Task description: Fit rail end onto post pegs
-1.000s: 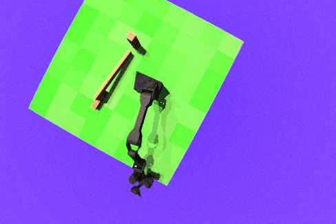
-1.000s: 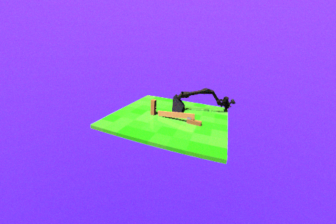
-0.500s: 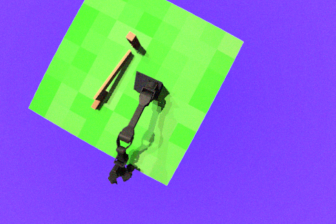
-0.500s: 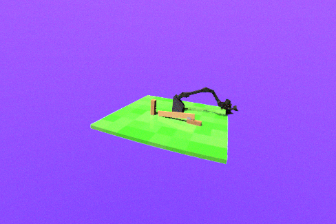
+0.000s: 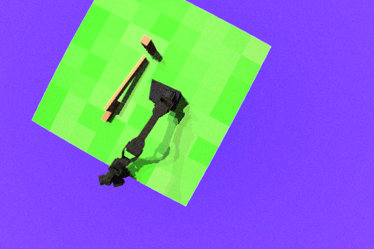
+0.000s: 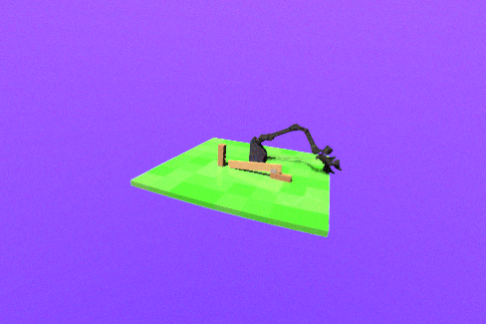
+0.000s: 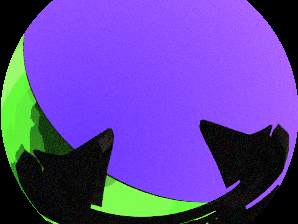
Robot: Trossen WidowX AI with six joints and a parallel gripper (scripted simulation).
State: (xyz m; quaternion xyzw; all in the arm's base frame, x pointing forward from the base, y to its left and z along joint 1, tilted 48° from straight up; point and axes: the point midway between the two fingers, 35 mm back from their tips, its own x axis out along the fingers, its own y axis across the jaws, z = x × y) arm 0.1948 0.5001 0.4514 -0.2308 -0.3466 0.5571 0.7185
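— All around is plain violet background, and in the middle lies a square table top (image 5: 214, 83) checkered in light and dark green. Do you see the robot?

— Yes. The dark six-joint arm (image 5: 147, 129) stands on the table and reaches out to the table's edge. Its black parallel-jaw gripper (image 5: 111, 177) hangs just past that edge, over the violet.

— Is it holding something?

— No. In the wrist view the two dark fingers stand wide apart, and between them I see only violet, with a strip of green at the left and below.

— And the wood pieces?

— The long light-brown wooden rail (image 5: 126, 85) lies well apart from the gripper. One end is at the low wooden footboard block (image 5: 106, 116). The other end is down on the table, just in front of the short upright wooden post (image 5: 145, 40), with a small gap between them. From the side the rail (image 6: 254, 164) slopes down toward the post (image 6: 221, 155). The pegs are too small for me to see.
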